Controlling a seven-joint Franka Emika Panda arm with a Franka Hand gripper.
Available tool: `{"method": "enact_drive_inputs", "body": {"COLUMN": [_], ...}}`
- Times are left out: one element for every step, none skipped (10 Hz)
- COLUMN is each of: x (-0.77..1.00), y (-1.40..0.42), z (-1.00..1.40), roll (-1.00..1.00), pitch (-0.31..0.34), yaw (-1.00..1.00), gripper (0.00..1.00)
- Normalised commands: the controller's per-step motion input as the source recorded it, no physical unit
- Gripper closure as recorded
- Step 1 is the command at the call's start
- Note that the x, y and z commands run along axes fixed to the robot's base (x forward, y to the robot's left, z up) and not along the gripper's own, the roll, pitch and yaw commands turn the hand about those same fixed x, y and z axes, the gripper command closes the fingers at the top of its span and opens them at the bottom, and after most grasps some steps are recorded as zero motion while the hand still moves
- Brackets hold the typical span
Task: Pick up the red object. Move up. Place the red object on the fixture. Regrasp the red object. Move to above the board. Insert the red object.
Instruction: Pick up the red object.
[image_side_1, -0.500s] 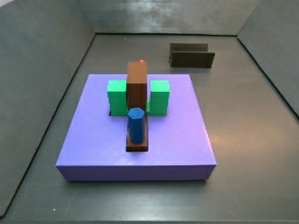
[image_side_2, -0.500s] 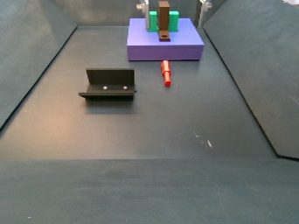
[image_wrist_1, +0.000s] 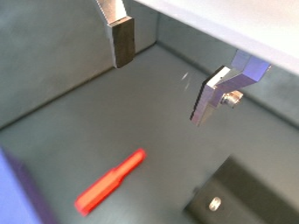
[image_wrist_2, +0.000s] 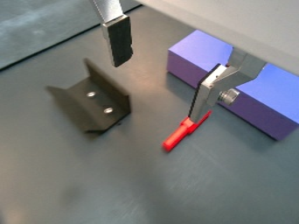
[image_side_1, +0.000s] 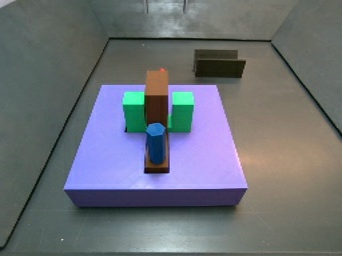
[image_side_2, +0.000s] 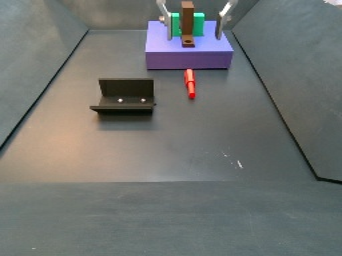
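Gripper hovering high with fingers spread wide, holding nothing. Peg lying flat on the floor just near of the board, right of the fixture and apart from it. Risks while descending: landing off-centre and rolling the peg aside; clipping the board's near wall with one finger; closing along the peg's length instead of across it.
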Motion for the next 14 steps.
{"method": "enact_drive_inputs", "body": {"x": [0.0, 0.0, 0.0, 0.0, 0.0, -0.04, -0.06, -0.05, -0.06, -0.05, -0.02, 0.0, 0.0, 0.0], "y": [-0.71, -0.73, -0.73, -0.64, -0.47, -0.29, -0.15, -0.13, -0.13, -0.12, -0.09, -0.09, -0.11, -0.12], "z": [-0.67, -0.71, -0.74, -0.77, -0.79, -0.8, -0.62, -0.43, -0.42, -0.34, -0.09, -0.1, -0.29, -0.41], "roll": [-0.07, -0.05, -0.03, -0.02, -0.02, -0.01, 0.0, 0.05, 0.02, 0.0, 0.0, 0.0, 0.0, 0.0], "pitch": [-0.196, -0.191, -0.189, -0.184, -0.184, -0.194, -0.16, -0.113, -0.111, -0.09, -0.074, -0.036, -0.054, -0.08], "yaw": [0.16, 0.15, 0.13, 0.08, 0.02, 0.0, 0.01, 0.07, 0.07, 0.09, 0.09, 0.08, 0.05, 0.01], "gripper": [0.0, 0.0, 0.0, 0.0, 0.0, 0.0, 0.0, 0.0, 0.0, 0.0, 0.0, 0.0, 0.0, 0.0]}}
